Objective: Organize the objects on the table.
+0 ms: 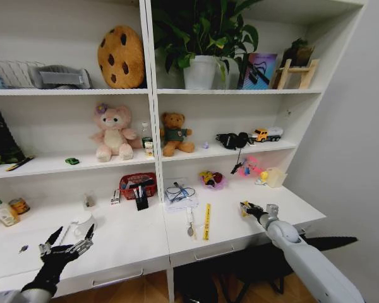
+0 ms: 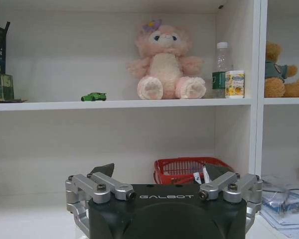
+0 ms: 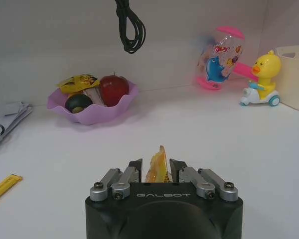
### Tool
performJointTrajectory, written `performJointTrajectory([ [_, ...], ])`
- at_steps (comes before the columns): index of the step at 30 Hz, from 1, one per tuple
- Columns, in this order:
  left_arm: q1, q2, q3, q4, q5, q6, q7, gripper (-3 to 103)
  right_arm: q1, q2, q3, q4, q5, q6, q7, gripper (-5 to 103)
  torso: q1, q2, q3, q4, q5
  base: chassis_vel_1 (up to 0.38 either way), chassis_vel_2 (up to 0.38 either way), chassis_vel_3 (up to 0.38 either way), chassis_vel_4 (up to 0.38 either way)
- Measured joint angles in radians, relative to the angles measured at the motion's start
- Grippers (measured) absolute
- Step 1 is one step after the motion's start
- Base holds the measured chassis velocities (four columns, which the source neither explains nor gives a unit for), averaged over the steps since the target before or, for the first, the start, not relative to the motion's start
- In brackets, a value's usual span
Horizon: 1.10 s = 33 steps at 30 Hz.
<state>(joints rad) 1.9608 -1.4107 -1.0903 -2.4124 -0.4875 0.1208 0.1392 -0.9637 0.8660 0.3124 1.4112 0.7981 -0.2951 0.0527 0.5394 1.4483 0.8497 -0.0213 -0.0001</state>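
Head view: the right gripper [image 1: 245, 207] hovers over the right part of the white table [image 1: 132, 243], its fingers closing around a small yellow-orange wrapped packet [image 1: 244, 205]. In the right wrist view the same yellow-orange wrapped packet [image 3: 158, 167] stands upright between the two fingers, above the bare table top [image 3: 214, 134]. Farther back and to the left sits a purple scalloped bowl [image 3: 92, 102] holding a red apple [image 3: 113, 88], a dark round fruit and a yellow packet; to the far right stand a pink-and-clear toy dispenser [image 3: 222, 59] and a yellow duck toy [image 3: 261, 79].

The left gripper [image 1: 68, 240] is held over the near left part of the table with its fingers spread wide and nothing between them. From the left wrist view, a tiny green toy car [image 2: 93, 96] rests on the shelf above the table, well left of a pink plush toy [image 2: 165, 62]. A red basket [image 2: 189, 170] stands on the table below. A yellow ruler [image 1: 207, 221] lies near the table's front edge, left of the right gripper.
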Motion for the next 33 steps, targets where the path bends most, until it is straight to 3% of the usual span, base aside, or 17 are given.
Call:
performJointTrajectory([
  [5,0.0,0.0,0.0,0.0,0.0,0.0,0.0,100,-0.01,-0.001,0.011,0.002,-0.001,0.012,0.0,10,0.0,0.0,0.0,0.0,0.0001,0.0,0.0,0.0,0.0],
  [8,0.0,0.0,0.0,0.0,0.0,0.0,0.0,100,-0.01,-0.001,0.013,0.002,-0.001,0.013,0.0,10,0.0,0.0,0.0,0.0,0.0001,0.0,0.0,0.0,0.0],
  [9,0.0,0.0,0.0,0.0,0.0,0.0,0.0,100,-0.012,-0.003,0.016,0.002,-0.001,0.017,-0.001,2,0.0,0.0,0.0,0.0,0.0,0.0,0.0,0.0,0.0],
  [10,0.0,0.0,0.0,0.0,0.0,0.0,0.0,100,-0.015,-0.004,0.021,0.001,-0.001,0.021,-0.002,1,0.0,0.0,0.0,0.0,0.0001,0.0,0.0,0.0,0.0],
  [21,0.0,0.0,0.0,0.0,0.0,0.0,0.0,100,-0.021,-0.018,0.076,0.072,-0.036,0.081,-0.035,0,0.0,0.0,0.0,-0.0001,0.0001,0.0,0.0,0.0,0.0],
  [33,0.0,0.0,0.0,0.0,0.0,0.0,0.0,100,0.039,-0.024,0.064,0.131,0.014,0.071,-0.021,0,0.0,0.0,0.0,0.0,0.0001,0.0,0.0,0.0,0.0],
])
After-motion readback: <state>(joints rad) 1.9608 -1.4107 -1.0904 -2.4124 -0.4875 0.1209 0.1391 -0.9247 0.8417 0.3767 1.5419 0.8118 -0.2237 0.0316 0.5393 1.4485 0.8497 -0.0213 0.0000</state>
